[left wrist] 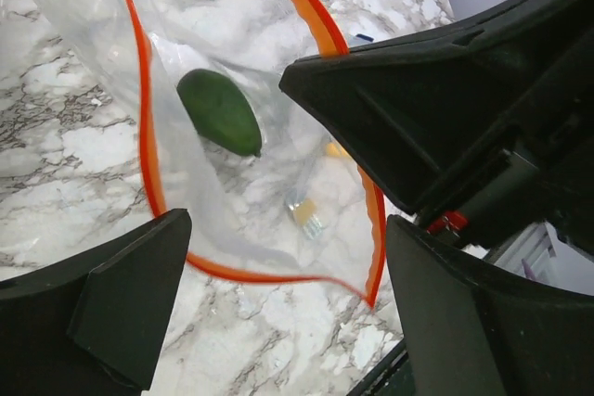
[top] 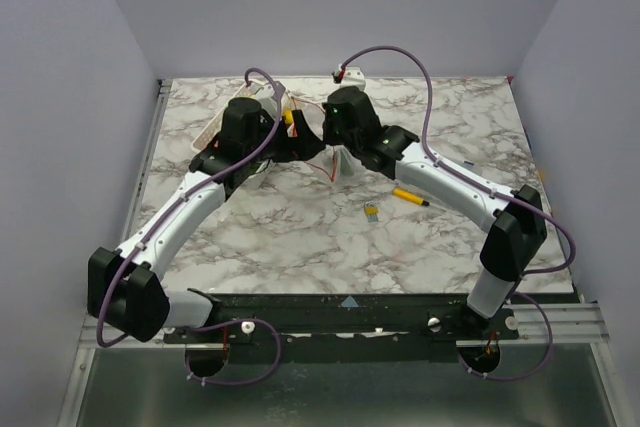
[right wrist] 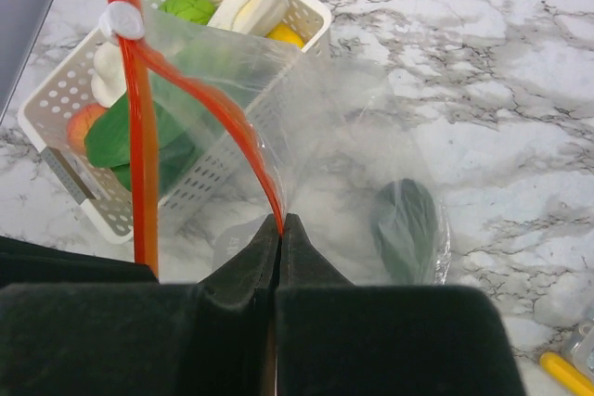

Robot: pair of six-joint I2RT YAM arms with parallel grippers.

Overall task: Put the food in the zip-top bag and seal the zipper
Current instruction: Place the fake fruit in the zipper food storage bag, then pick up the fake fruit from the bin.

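Left arm (top: 190, 207), right arm (top: 450, 182) meet at bag (top: 338, 167); yellow marker (top: 410, 196) nearby.

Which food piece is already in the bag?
The dark green oval piece, lying inside the zip-top bag; the other pieces sit in the white basket.

Marble-patterned table (top: 300, 237), bearing: white lattice basket (right wrist: 56, 99), far left; yellow marker pen (top: 410, 196), right of centre; small clear-and-yellow item (top: 371, 212) near the pen.

Clear filmy zip-top bag (right wrist: 325, 136), glossy marble-look table (right wrist: 483, 44)
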